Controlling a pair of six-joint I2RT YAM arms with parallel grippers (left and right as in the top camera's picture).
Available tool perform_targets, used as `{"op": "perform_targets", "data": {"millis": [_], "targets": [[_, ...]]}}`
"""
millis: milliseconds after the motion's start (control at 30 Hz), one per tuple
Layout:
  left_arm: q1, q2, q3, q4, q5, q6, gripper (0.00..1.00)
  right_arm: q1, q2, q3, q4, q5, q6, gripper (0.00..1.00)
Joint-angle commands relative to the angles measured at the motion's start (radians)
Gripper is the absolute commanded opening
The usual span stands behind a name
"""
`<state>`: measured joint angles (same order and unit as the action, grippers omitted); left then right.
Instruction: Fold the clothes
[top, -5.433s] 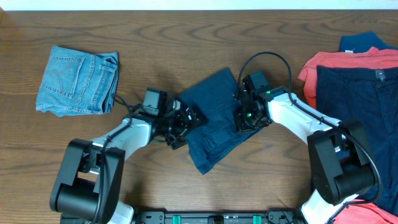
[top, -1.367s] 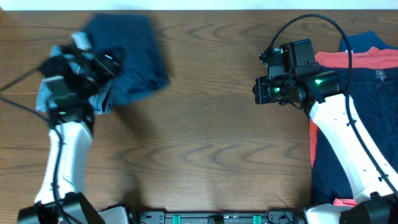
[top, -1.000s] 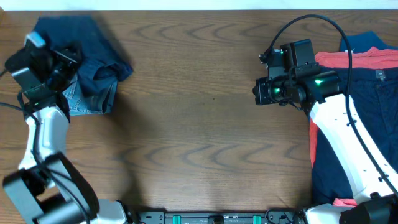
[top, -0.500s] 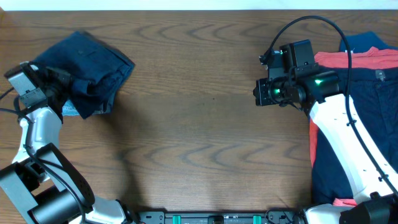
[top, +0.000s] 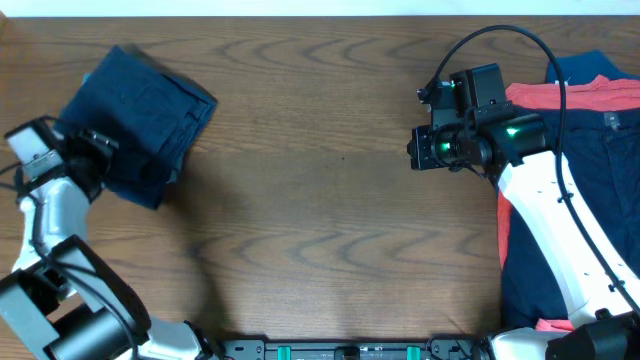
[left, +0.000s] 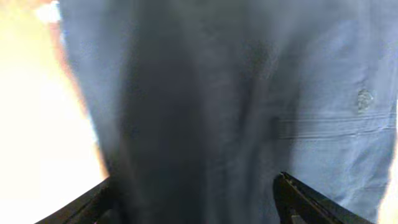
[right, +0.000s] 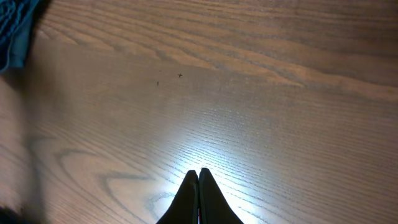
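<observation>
A folded navy garment lies at the table's far left and hides the folded denim piece beneath it. My left gripper sits at its left edge. In the left wrist view its fingers are spread wide, with the navy cloth filling the space in front of them. My right gripper hovers over bare wood right of centre. It is shut and empty in the right wrist view.
A pile of unfolded clothes lies at the right edge: a coral garment, a dark navy one and a blue one. The table's wooden surface spans the middle. Blue cloth shows at the top left of the right wrist view.
My left arm carried the navy garment to the far left and set it on the denim piece, which is now covered. The left wrist moved left and rose a little. The right arm has risen.
</observation>
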<state>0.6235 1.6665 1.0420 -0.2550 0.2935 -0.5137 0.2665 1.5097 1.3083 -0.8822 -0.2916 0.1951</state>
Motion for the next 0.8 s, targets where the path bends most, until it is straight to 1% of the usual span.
{"op": "perform_targets", "data": {"millis": [0, 133, 167, 200, 267, 300, 333, 467, 600, 767], "targets": [[0.066, -0.076, 0.023, -0.058, 0.097, 0.095, 0.77, -0.003, -0.006, 0.007, 0.000, -0.004, 0.014, 0.01], [0.152, -0.162, 0.023, -0.115, 0.171, 0.114, 0.76, -0.004, -0.006, 0.007, 0.000, -0.004, 0.014, 0.01], [0.168, -0.184, 0.023, -0.115, 0.183, 0.114, 0.73, -0.004, -0.006, 0.007, 0.000, -0.004, 0.014, 0.01], [0.178, -0.201, 0.023, -0.115, 0.187, 0.114, 0.63, -0.004, -0.006, 0.007, 0.000, -0.004, 0.014, 0.01], [0.182, -0.228, 0.023, -0.107, 0.189, 0.114, 0.37, -0.004, -0.006, 0.007, 0.002, -0.004, 0.014, 0.02], [0.176, -0.230, 0.023, -0.101, 0.189, 0.115, 0.21, -0.004, -0.006, 0.007, 0.004, -0.003, 0.014, 0.01], [0.164, -0.230, 0.023, -0.090, 0.189, 0.126, 0.07, -0.004, -0.006, 0.007, 0.006, -0.004, 0.014, 0.02], [0.078, -0.174, 0.021, -0.015, 0.170, 0.237, 0.06, -0.004, -0.006, 0.007, 0.007, -0.003, 0.014, 0.02], [0.010, -0.050, 0.021, -0.005, 0.078, 0.246, 0.06, -0.004, -0.006, 0.007, 0.007, 0.000, 0.014, 0.02], [-0.005, 0.127, 0.021, 0.004, 0.071, 0.248, 0.06, -0.004, -0.006, 0.007, 0.006, 0.000, 0.015, 0.01]]}}
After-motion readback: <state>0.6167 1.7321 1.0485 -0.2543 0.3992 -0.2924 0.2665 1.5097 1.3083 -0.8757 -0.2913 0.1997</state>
